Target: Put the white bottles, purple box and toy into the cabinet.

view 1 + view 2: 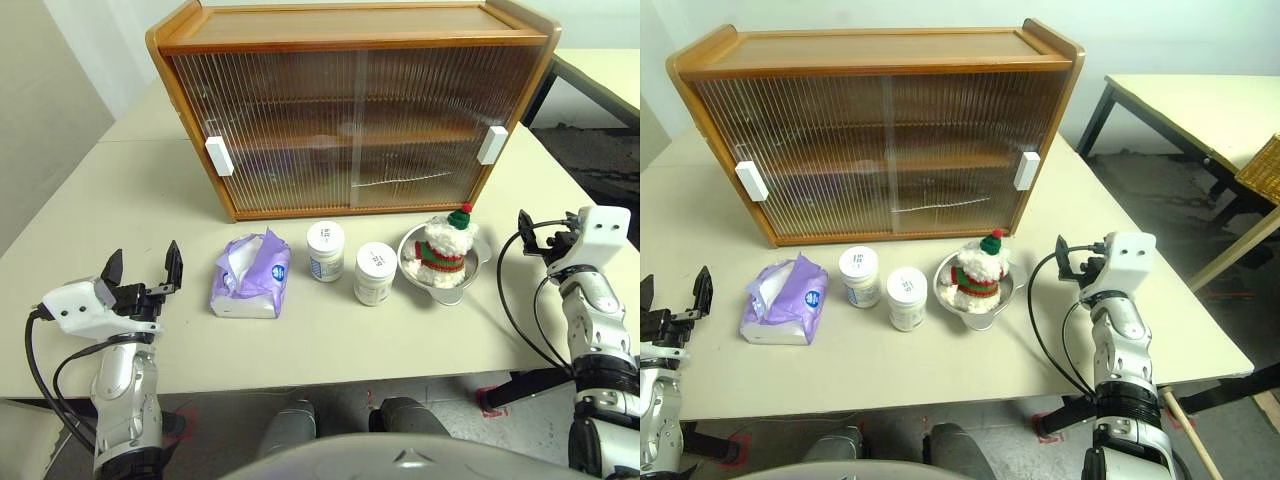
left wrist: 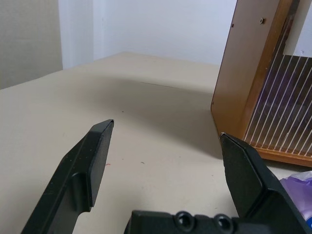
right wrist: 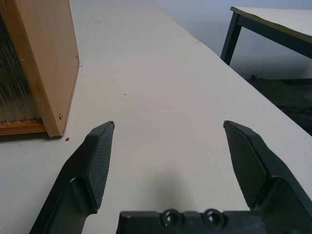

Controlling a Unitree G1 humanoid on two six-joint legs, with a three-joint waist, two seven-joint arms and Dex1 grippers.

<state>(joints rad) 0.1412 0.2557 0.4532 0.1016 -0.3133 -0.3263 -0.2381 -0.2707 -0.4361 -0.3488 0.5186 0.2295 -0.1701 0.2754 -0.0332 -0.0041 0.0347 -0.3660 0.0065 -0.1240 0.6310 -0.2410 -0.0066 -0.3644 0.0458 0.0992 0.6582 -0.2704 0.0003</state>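
The left gripper (image 1: 143, 268), with its two black fingers spread wide and empty, is held over the near left part of the beige table (image 1: 120, 190). Just to its right, the soft lavender-purple tissue pack (image 1: 250, 277) is seen lying flat, with white tissue protruding from its top and a round blue mark on its side. Next, two squat white plastic jars (image 1: 326, 250) (image 1: 375, 273) with wide screw lids are standing upright, close together but apart. To their right, the fluffy white plush snowman (image 1: 445, 249) with striped scarf and red-and-green hat is seated in a shiny metal bowl (image 1: 412, 258). All items are lined up just before the large wooden cabinet (image 1: 350, 110), whose ribbed translucent sliding doors are closed. The right gripper (image 3: 168, 161) is held wide open and empty beside the bowl, past the cabinet's right end. Bare tabletop is left at both ends of the row.
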